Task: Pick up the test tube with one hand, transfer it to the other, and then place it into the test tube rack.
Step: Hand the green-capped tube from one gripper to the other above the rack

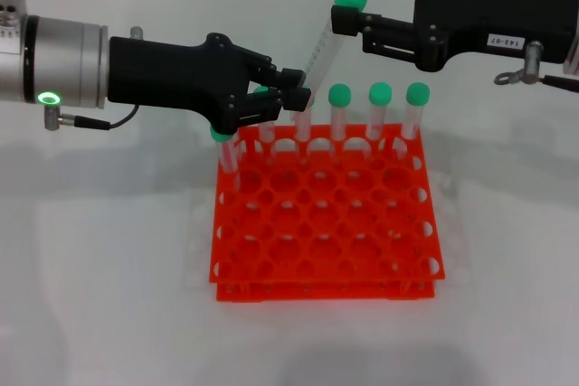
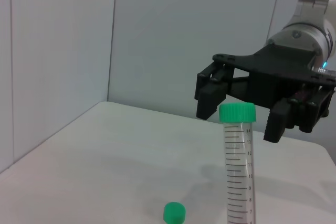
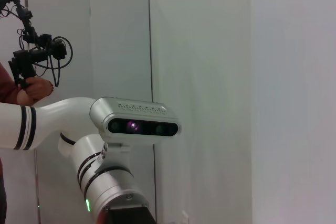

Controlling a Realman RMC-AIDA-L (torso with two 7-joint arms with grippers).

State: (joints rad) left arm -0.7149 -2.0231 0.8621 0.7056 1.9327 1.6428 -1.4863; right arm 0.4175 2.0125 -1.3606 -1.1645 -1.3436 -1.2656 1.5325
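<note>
**Tube between two grippers above the rack**

In the head view the test tube (image 1: pixel 322 42) sits in the upper middle of the frame, tilted, its green cap up and to the right, its clear body slanting down to the left; it hangs above the back row of the test tube rack (image 1: pixel 326 223), not in any hole. The left gripper (image 1: pixel 291 95), black on a silver-grey wrist, reaches in from the left edge of the frame; its fingers are pressed onto the lower part of the tube, just above the rack's back-left corner. The right gripper (image 1: pixel 347 8), black with a small white label (image 1: pixel 500 41) on its side, comes in from the upper right; its fingers are spread, one above and one below the green cap — whether they touch the cap I cannot tell.

The rack is bright orange-red and lies in the lower middle of the frame on a white table (image 1: pixel 90 296); other green-capped tubes (image 1: pixel 379 110) stand upright along its back row, three plainly seen to the right of the held tube, more partly hidden behind the left gripper.

In the left wrist view the tube (image 2: pixel 238 166) stands at lower right of the frame, its printed scale showing; the right gripper (image 2: pixel 242 111) is behind its cap, fingers apart on either side; one more green cap (image 2: pixel 174 212) shows at the bottom edge.

The right wrist view shows the robot's left arm with its wrist camera (image 3: pixel 139 124) at centre left, a white wall behind it.
</note>
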